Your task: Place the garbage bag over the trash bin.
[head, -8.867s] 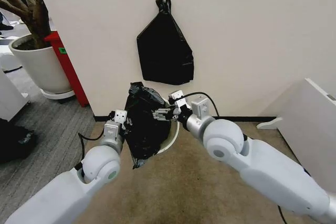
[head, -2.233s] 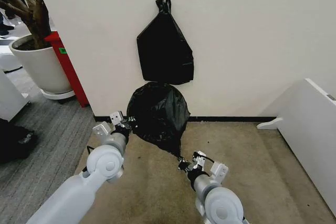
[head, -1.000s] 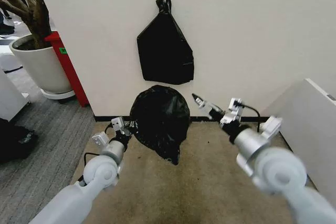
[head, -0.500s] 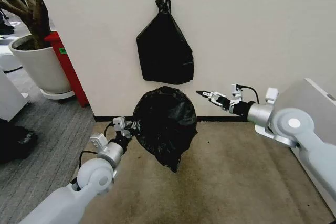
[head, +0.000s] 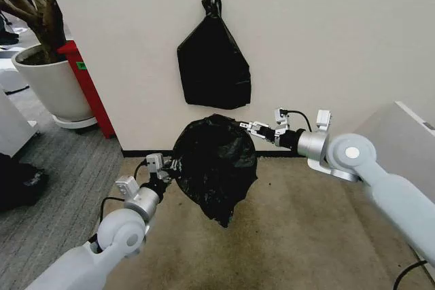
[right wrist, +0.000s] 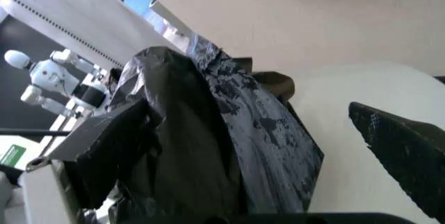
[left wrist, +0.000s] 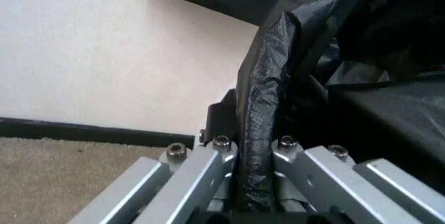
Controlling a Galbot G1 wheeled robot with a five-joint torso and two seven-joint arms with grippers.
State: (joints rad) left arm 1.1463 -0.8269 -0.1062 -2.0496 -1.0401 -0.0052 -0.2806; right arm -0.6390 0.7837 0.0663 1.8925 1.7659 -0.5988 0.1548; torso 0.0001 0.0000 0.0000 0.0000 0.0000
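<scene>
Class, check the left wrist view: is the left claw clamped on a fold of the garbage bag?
Yes, the left claw pinches a fold of the garbage bag.

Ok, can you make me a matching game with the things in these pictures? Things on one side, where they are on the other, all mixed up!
Things:
1. garbage bag
2. knotted bag bundle
3. plant pot
4. left gripper

Places or states:
A. hanging high on the wall from a hook
B. standing on the floor far to the left, beside a red stand
C. spread over the trash bin in front of the wall
D. shut on the bag's left edge

Pairs: 1-C, 2-A, 3-B, 4-D
</scene>
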